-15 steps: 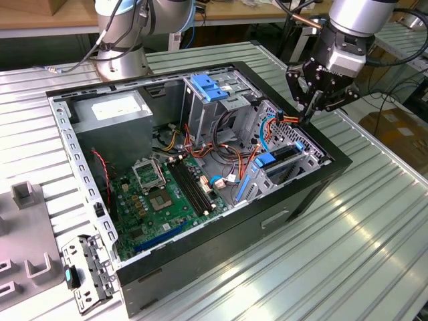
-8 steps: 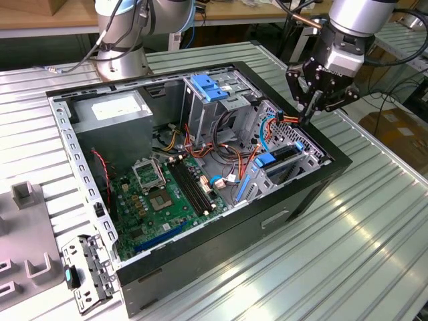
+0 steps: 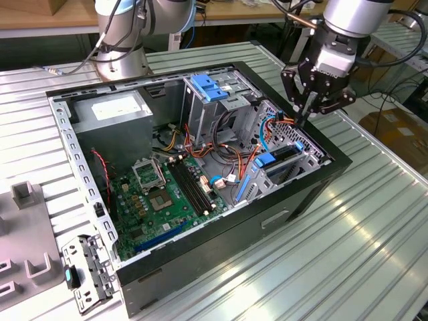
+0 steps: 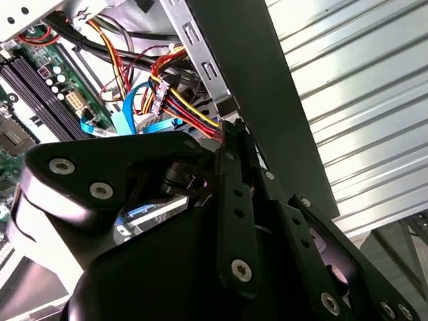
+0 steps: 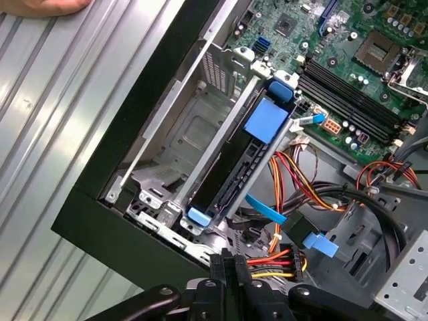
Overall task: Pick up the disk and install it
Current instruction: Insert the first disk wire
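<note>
The disk (image 5: 244, 167) stands on edge in a slot of the metal drive bay at the corner of the open computer case (image 3: 221, 234). Its blue bracket shows at both ends, and in the exterior view as a blue tab (image 3: 266, 160). My gripper (image 3: 303, 120) hangs just above the case rim beside that bay, over a bundle of red, yellow and black cables (image 5: 271, 257). Its fingers (image 5: 231, 264) are nearly closed, most likely with part of the cables between them. In the second wrist view the gripper (image 4: 231, 130) points down at the same cables, apart from the disk.
Inside the case lie a green motherboard (image 3: 167, 194), a grey power supply box (image 3: 114, 114) and a tall cage with a blue handle (image 3: 210, 87). Grey fixtures (image 3: 27, 227) and a loose metal bracket (image 3: 83, 271) sit at the exterior view's left. A person's hand (image 5: 47, 5) rests on the table.
</note>
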{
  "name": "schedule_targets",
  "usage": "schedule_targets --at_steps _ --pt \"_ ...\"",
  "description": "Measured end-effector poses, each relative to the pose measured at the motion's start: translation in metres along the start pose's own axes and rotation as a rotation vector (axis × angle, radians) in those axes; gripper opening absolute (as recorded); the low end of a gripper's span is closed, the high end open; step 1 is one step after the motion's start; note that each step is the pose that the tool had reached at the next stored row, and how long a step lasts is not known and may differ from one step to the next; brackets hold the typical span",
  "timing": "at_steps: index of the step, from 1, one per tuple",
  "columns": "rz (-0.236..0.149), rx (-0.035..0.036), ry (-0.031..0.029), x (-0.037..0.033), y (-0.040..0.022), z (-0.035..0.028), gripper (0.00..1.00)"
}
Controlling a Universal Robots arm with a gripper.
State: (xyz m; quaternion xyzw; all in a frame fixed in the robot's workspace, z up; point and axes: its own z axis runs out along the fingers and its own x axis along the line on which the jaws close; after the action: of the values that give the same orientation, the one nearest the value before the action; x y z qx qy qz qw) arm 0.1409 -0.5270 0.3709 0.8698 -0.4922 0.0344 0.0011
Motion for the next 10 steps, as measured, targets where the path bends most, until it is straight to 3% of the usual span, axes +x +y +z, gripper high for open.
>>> schedule_targets --at_steps 4,10 --pt "0.071 -0.0044 0.0024 0.0 0.0 0.0 0.17" --pt "0.233 -0.0143 0.0076 0.0 0.0 0.0002 0.17"
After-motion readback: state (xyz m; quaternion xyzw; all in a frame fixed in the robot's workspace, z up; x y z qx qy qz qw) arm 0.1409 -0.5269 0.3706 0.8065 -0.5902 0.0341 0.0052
